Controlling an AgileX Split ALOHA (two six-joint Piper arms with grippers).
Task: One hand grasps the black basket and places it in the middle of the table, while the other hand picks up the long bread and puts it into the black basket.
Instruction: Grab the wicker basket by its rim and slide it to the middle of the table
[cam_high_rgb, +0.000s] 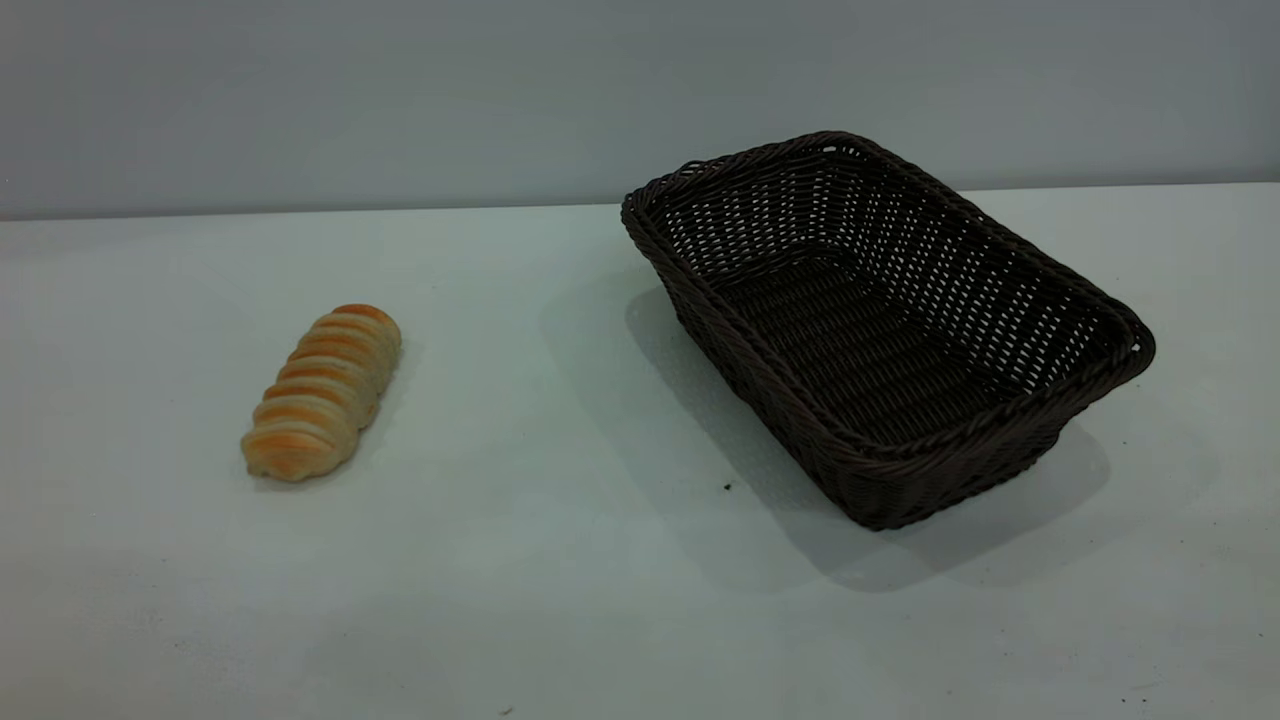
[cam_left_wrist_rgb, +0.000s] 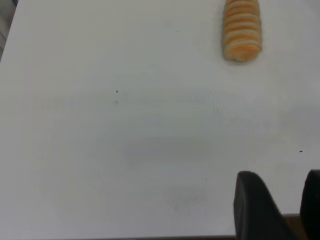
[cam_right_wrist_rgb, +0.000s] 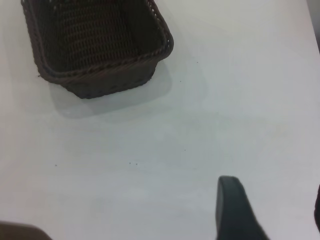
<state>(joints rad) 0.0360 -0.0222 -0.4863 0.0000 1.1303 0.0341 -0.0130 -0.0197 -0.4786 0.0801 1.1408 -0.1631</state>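
Evidently nothing is grasped: black basket (cam_high_rgb: 885, 330) sits at three o'clock on the worktop (cam_high_rgb: 560, 560), long bread (cam_high_rgb: 322, 392) at nine. Left tool (cam_left_wrist_rgb: 277, 210) and right tool (cam_right_wrist_rgb: 270, 212) hover spread, empty; next, the right tool must reach the basket rim.

Exterior camera faces the worktop (cam_high_rgb: 560, 600) low and close; each wrist camera looks down, sharing bread (cam_high_rgb: 322, 392) or basket (cam_high_rgb: 885, 325).

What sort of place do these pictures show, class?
Probably a robot test bench, not a kitchen: a bare pale table against a plain wall, holding only the long bread and the empty black basket.
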